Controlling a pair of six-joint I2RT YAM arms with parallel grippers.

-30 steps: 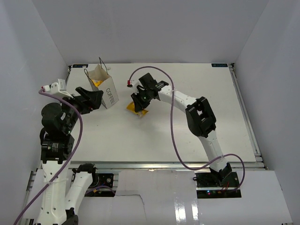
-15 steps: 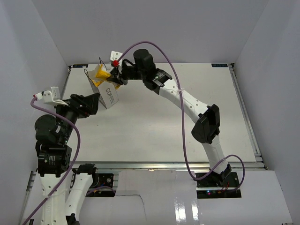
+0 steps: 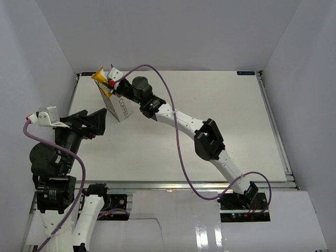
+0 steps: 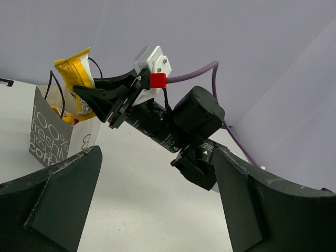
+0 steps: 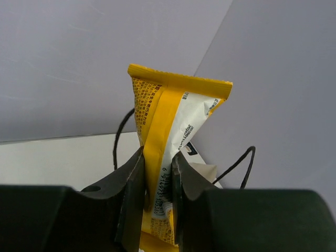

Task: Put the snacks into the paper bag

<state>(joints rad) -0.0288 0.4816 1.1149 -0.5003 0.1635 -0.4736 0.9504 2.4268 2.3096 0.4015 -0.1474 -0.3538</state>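
The white paper bag [image 3: 122, 106] with "COFFEE" lettering stands upright at the table's far left. My right gripper [image 3: 105, 84] is shut on a yellow snack packet [image 3: 98, 76] and holds it upright just over the bag's open mouth. In the right wrist view the packet [image 5: 169, 121] sits pinched between the fingers [image 5: 128, 184], with the bag's dark handles [image 5: 122, 134] behind it. More yellow [image 3: 106, 93] shows inside the bag. My left gripper [image 3: 97, 122] stands open and holds nothing, near the bag's front side. From the left wrist, the bag [image 4: 46, 134] and the held packet [image 4: 75, 71] show at the left.
The right arm [image 3: 178, 122] stretches diagonally across the table, its purple cable [image 3: 173, 89] looping above it. Grey walls close in at the left, the back and the right. A metal rail [image 3: 184, 184] runs along the table's near edge.
My right gripper has carried the yellow packet from the table's middle up and left to the bag's mouth. The left arm has drawn back toward the near left.
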